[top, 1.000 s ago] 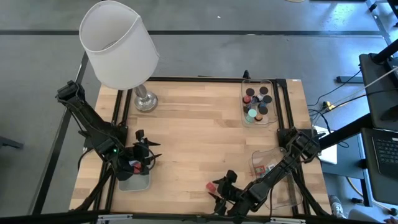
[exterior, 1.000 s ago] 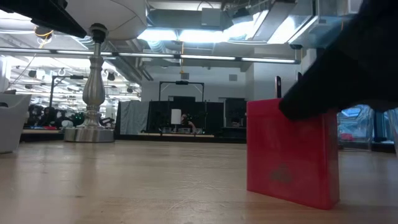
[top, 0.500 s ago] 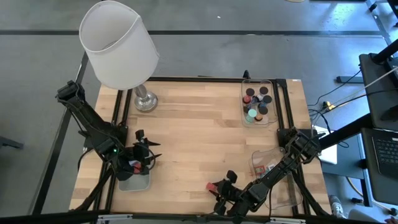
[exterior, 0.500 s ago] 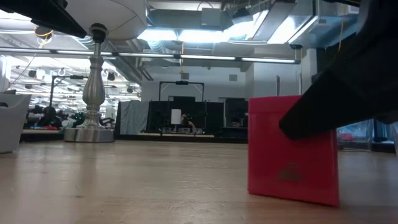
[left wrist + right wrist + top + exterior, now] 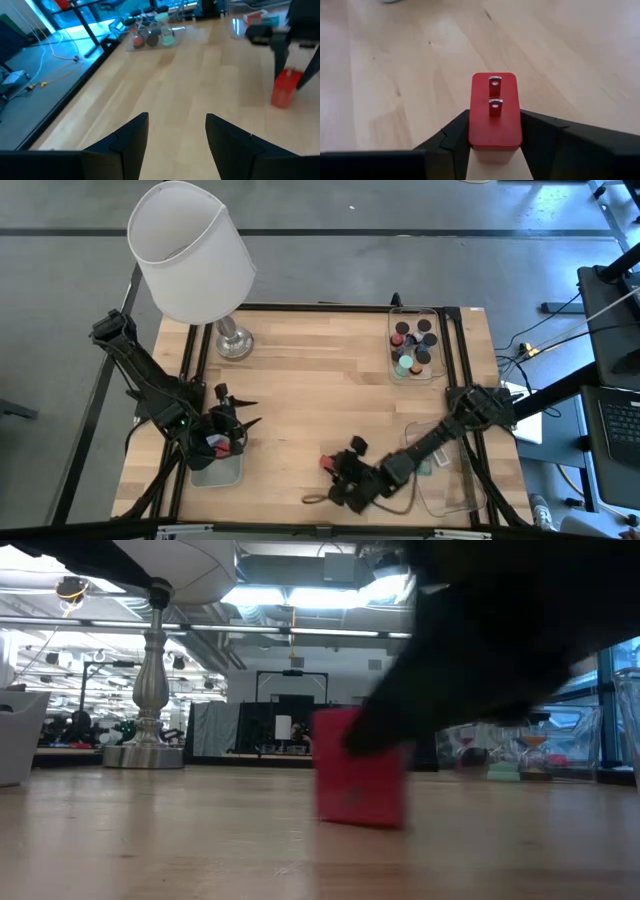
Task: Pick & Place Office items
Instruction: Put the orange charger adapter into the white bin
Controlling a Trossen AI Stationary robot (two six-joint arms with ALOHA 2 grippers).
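Near front edge of table: right gripper (image 5: 333,465), clamped on red plug block (image 5: 495,112), pads flat against its two side faces, the face with two metal prongs turned toward wrist; a side grip that keeps prongs clear of the fingers (image 5: 540,132).
Block height: low view shows red plug block at or just above the wood table (image 5: 300,380); contact not certain, view too blurred.
Left gripper: hanging over frosted tray (image 5: 215,472) at table's left front, fingers (image 5: 127,140) apart, nothing between them in wrist view; a red item (image 5: 215,444) lies just below in high view.
Left arm role: likely waiting, parked beside that tray.
Back-right tray (image 5: 415,345): holds dark cylinders, one teal cylinder (image 5: 404,364), red bits; probably the stock of office items.
Right-front clear tray (image 5: 440,470): teal flat piece (image 5: 428,463) inside, beside right arm's forearm.
Lamp (image 5: 190,250): back left, well apart from both grippers, no obstacle.
Step in hand: block gripped and carried low across table; destination not evident, possibly frosted tray.
Risk: low carry could scrape the block on the wood.
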